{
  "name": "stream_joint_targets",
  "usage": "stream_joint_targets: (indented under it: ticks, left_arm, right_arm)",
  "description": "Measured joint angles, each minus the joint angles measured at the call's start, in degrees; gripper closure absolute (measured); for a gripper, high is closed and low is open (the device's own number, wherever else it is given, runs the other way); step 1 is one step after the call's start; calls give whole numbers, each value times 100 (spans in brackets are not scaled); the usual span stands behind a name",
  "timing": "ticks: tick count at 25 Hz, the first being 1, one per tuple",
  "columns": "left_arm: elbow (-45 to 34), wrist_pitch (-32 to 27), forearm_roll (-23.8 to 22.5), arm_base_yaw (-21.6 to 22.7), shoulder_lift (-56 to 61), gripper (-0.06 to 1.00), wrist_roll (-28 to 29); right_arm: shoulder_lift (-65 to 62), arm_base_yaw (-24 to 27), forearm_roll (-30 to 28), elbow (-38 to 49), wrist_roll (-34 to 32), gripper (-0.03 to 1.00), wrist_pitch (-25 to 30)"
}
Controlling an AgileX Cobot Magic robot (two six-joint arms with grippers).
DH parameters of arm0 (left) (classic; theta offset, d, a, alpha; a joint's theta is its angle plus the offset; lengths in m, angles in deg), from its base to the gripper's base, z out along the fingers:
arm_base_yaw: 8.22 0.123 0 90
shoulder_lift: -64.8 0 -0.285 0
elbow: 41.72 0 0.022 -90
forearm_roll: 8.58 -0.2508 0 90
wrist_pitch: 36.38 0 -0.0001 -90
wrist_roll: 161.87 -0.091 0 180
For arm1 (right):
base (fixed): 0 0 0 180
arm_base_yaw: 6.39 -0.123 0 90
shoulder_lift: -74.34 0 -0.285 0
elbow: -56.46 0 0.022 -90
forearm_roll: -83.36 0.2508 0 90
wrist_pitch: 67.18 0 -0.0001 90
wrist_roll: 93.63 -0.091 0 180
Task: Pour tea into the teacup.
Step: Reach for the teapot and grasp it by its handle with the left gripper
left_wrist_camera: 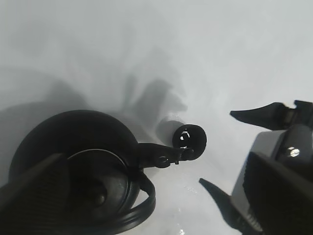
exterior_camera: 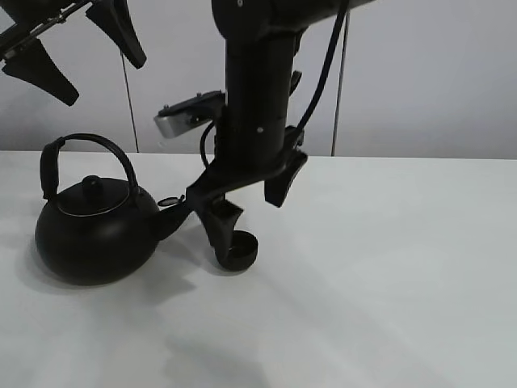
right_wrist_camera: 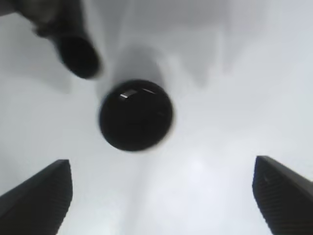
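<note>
- High cam: the teacup (exterior_camera: 239, 250) sits on the worktop (exterior_camera: 388, 275), just right of the kettle (exterior_camera: 93, 234) and its spout. The right tool (exterior_camera: 250, 229) hangs low over it, spread wide and gripping nothing, with one finger right beside the cup. The left tool (exterior_camera: 107, 81) is up high above the kettle, wide open and empty too.
- Left wrist cam: nothing grips the kettle handle, and the teacup (left_wrist_camera: 190, 139) is just off the spout tip.
- Right wrist cam: the teacup (right_wrist_camera: 136, 115) stands free beyond the wide jaws. Can't tell if anything's in it.
- So I'd say the cup's placed; grabbing the kettle and pouring are left.
</note>
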Motion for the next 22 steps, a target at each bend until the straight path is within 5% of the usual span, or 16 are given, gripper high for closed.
stream_joint_targets:
  ticks: [5, 14, 22]
  left_arm:
    - [0, 0, 0, 0, 0, 25, 0]
    - [0, 5, 0, 0, 0, 25, 0]
    - [0, 5, 0, 0, 0, 25, 0]
  right_arm:
    - [-165, 894, -16, -393, -34, 27, 760]
    - [-1039, 3389, -30, -484, -564, 27, 860]
    - [-2970, 3781, 268, -99, -818, 28, 964]
